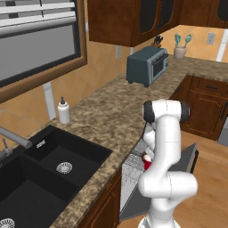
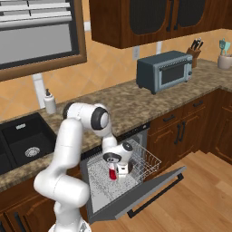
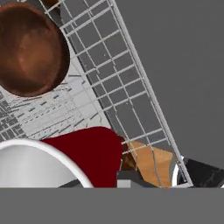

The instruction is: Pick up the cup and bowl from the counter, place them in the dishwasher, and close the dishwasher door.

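My gripper (image 2: 118, 171) hangs low over the white wire rack (image 2: 147, 159) of the open dishwasher (image 2: 97, 174), shut on the red cup (image 2: 111, 173). In the hand view the cup (image 3: 94, 151) sits close at the bottom with its pale rim (image 3: 39, 146) toward the camera, and one dark fingertip (image 3: 129, 178) shows beside it. The dark reddish-brown bowl (image 3: 30, 50) lies on the rack (image 3: 109, 83) just past the cup. The grey dishwasher door (image 2: 152, 190) hangs down, open. In the left base view my arm hides most of the cup (image 1: 146, 164).
The granite counter (image 2: 136, 106) carries a grey toaster oven (image 2: 165, 71), a white soap bottle (image 2: 50, 102) and a knife block (image 2: 195, 48). A black double sink (image 1: 44, 171) lies to the left. Wooden cabinets (image 2: 181, 131) flank the dishwasher, and wooden floor (image 2: 204, 190) lies beyond the door.
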Motion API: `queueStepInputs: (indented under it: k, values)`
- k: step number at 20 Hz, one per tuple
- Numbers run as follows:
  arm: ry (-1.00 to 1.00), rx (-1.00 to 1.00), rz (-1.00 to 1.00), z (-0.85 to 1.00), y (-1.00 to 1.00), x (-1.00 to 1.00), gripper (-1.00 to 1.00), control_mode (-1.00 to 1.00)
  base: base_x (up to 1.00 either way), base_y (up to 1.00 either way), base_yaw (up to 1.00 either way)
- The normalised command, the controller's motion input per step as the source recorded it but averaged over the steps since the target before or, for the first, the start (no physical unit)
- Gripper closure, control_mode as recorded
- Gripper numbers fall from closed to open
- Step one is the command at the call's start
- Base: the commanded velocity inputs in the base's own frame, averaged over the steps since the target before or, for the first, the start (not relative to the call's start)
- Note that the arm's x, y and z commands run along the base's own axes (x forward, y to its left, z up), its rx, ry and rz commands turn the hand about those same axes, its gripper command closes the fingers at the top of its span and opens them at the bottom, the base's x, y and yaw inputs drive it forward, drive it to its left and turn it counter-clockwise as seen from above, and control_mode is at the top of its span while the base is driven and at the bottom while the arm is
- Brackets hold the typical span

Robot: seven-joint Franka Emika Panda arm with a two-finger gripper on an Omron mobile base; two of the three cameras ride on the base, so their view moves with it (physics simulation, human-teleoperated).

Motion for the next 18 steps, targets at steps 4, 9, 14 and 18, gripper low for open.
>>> queueStepInputs:
  k: [4, 9, 14, 18]
  values:
    - [-0.11, 0.1, 0.0, -0.59, 0.03, 0.62, 1.0, -1.0, 0.0, 0.0, 0.0]
    - [-0.09, 0.09, 0.0, -0.61, 0.0, 0.61, 1.0, -1.0, 0.0, 0.0, 0.0]
    - [-0.01, 0.05, 0.0, -0.68, 0.08, 0.55, 1.0, -1.0, 0.0, 0.0, 0.0]
    - [0.0, 0.02, 0.0, -0.53, 0.06, 0.44, 1.0, -1.0, 0.0, 0.0, 0.0]
